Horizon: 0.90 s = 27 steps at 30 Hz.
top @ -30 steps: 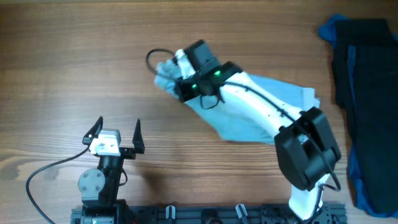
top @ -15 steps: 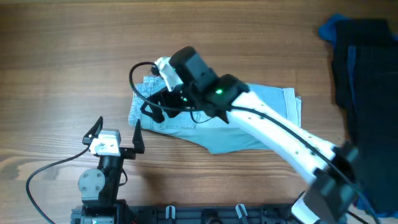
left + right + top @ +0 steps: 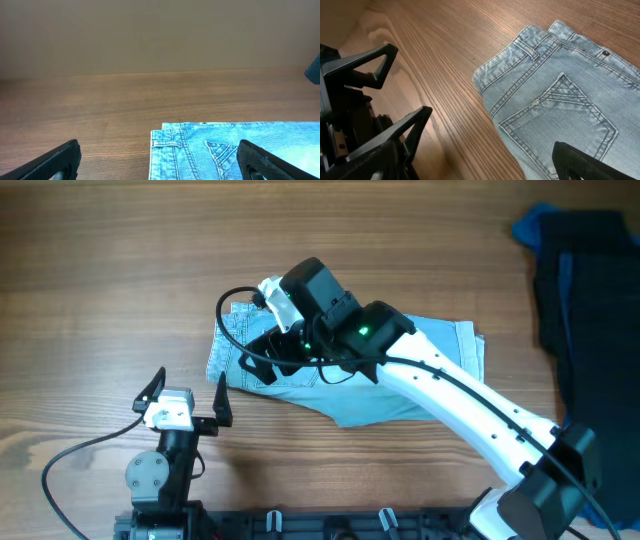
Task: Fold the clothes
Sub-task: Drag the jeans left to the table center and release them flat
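Observation:
The pale blue denim garment (image 3: pixel 420 375) lies flat and folded on the wooden table (image 3: pixel 120 270), pocket stitching and waistband up (image 3: pixel 560 100). My right gripper (image 3: pixel 258 365) hovers over its left end, open, with nothing between the fingers (image 3: pixel 480 167). My left gripper (image 3: pixel 190 395) stands open by its base, just short of the denim's left edge (image 3: pixel 200 150), and holds nothing (image 3: pixel 157 160). Its black fingers (image 3: pixel 367 67) show in the right wrist view. Dark navy and royal blue clothes (image 3: pixel 585 330) lie heaped at the table's right edge.
A black cable (image 3: pixel 70 455) runs from the left arm's base across the front left. The arms' mounting rail (image 3: pixel 330 525) lines the front edge. Bare wood stretches behind and left of the denim.
The right gripper carried the lifted denim leftward, laid it flat and opened. It has since drawn back slightly to the right. The left arm has not moved.

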Tool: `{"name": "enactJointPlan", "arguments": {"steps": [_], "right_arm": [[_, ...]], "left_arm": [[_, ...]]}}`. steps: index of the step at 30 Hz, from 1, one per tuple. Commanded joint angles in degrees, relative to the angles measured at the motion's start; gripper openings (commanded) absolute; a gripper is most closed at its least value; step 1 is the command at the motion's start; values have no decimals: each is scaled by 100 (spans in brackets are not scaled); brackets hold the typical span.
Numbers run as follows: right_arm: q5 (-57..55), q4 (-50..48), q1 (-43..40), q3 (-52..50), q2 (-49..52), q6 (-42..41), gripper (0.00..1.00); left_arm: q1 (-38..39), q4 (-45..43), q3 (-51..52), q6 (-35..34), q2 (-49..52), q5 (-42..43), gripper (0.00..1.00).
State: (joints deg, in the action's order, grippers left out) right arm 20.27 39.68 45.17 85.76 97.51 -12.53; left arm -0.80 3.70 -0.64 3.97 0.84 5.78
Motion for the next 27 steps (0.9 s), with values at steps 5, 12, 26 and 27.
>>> {"name": "enactJointPlan", "arguments": {"steps": [5, 12, 26, 27], "right_arm": [[-404, 17, -13, 48, -39, 101, 99], [-549, 20, -13, 48, -39, 201, 99], [-1198, 4, -13, 48, -37, 212, 100], [-1198, 11, -13, 48, -37, 212, 100]], "left_arm": [[33, 24, 33, -35, -28, -52, 100], [33, 24, 33, -35, -28, -52, 100], [33, 24, 33, -35, -28, -52, 100], [33, 24, 33, -33, -28, -52, 100]]}}
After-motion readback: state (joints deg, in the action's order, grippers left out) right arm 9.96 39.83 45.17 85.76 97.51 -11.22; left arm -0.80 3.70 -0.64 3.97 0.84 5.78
